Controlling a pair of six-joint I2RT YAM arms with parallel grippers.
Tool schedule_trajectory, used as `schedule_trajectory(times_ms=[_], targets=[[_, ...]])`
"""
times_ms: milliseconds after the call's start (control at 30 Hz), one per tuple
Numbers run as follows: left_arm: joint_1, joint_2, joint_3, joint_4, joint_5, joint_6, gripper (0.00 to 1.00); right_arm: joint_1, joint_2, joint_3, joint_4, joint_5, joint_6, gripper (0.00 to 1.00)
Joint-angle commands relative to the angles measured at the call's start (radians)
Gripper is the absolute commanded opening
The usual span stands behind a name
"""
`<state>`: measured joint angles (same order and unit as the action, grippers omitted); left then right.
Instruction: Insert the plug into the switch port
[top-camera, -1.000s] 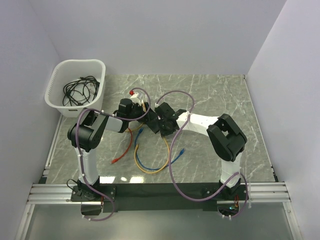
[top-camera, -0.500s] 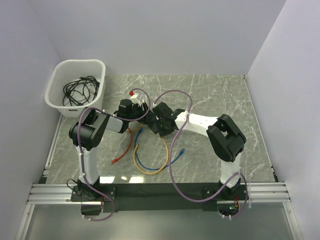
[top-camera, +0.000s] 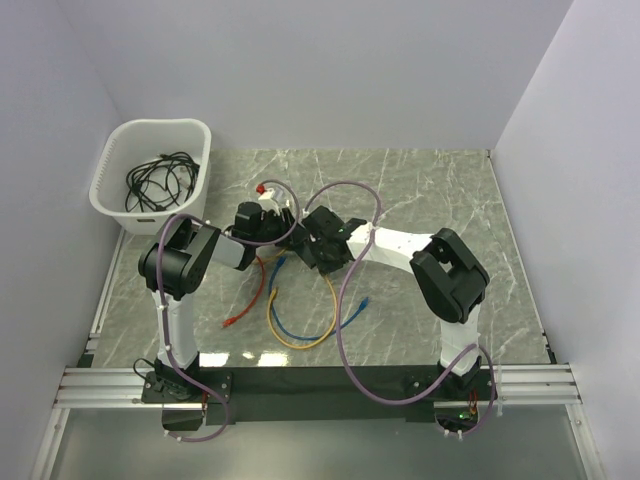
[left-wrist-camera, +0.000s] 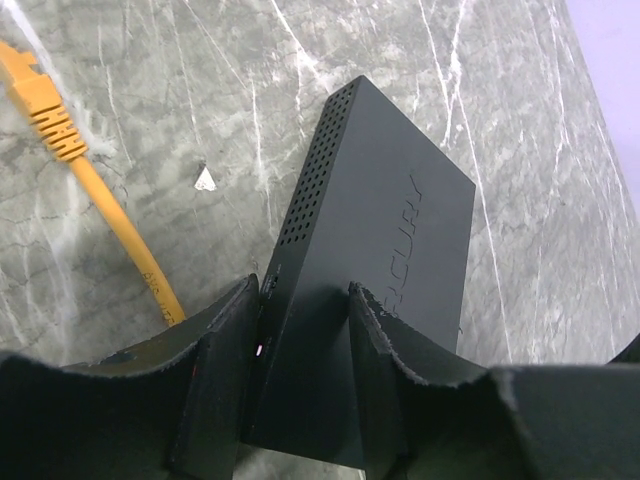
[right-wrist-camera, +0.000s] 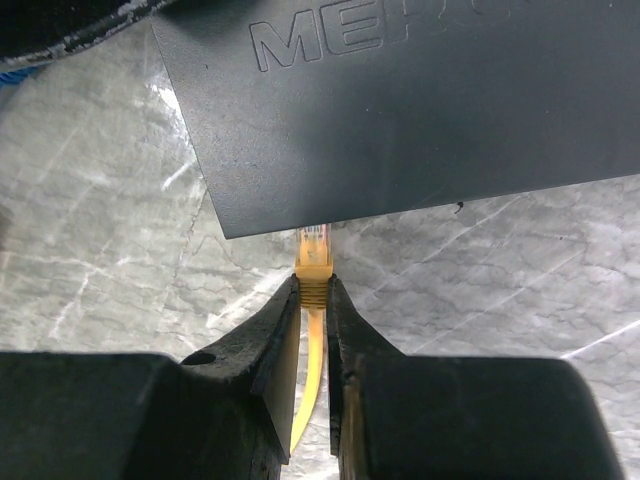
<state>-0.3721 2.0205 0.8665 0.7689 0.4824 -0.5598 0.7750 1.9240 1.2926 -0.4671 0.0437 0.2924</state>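
The switch (left-wrist-camera: 370, 230) is a flat matte-black box lying on the marble table. My left gripper (left-wrist-camera: 303, 300) is closing on its near end, one finger on the perforated side and one on the top face. In the right wrist view the switch (right-wrist-camera: 420, 110) fills the top. My right gripper (right-wrist-camera: 314, 290) is shut on a yellow plug (right-wrist-camera: 313, 255), whose clear tip meets the switch's lower edge. The sockets are hidden. In the top view both grippers, left (top-camera: 280, 222) and right (top-camera: 312, 243), meet at the table's middle and cover the switch.
A white slotted basket (top-camera: 113, 205) with black cables stands at the back left. An orange cable (left-wrist-camera: 100, 190) lies left of the switch. Red (top-camera: 255, 290), blue (top-camera: 285, 325) and yellow (top-camera: 300, 343) cables loop on the table in front of the grippers.
Both grippers and the switch between them are in about the same place. The left gripper has partly closed; the right one's hold looks unchanged.
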Motion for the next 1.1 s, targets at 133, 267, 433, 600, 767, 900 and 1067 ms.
schedule_trajectory(times_ms=[133, 267, 433, 600, 767, 900, 1067], targets=[[-0.027, 0.012, -0.038, -0.010, 0.116, 0.040, 0.47, 0.003, -0.020, 0.059, 0.062, 0.088, -0.094, 0.00], [-0.040, 0.015, -0.029, -0.025, 0.122, 0.061, 0.47, 0.004, -0.010, 0.111, 0.044, 0.102, -0.130, 0.00], [-0.048, 0.027, -0.029, -0.019, 0.143, 0.070, 0.47, 0.001, 0.016, 0.142, 0.051, 0.108, -0.151, 0.00], [-0.048, 0.032, -0.037, -0.019, 0.147, 0.080, 0.46, 0.001, 0.038, 0.132, 0.067, 0.108, -0.151, 0.00], [-0.048, 0.044, -0.038, -0.008, 0.154, 0.072, 0.45, 0.000, 0.038, 0.111, 0.091, 0.110, -0.147, 0.00], [-0.048, 0.050, -0.047, 0.004, 0.159, 0.070, 0.44, 0.000, 0.032, 0.100, 0.107, 0.107, -0.144, 0.00], [-0.060, 0.034, -0.072, 0.000, 0.127, 0.086, 0.43, 0.000, 0.003, 0.074, 0.157, 0.107, -0.134, 0.00]])
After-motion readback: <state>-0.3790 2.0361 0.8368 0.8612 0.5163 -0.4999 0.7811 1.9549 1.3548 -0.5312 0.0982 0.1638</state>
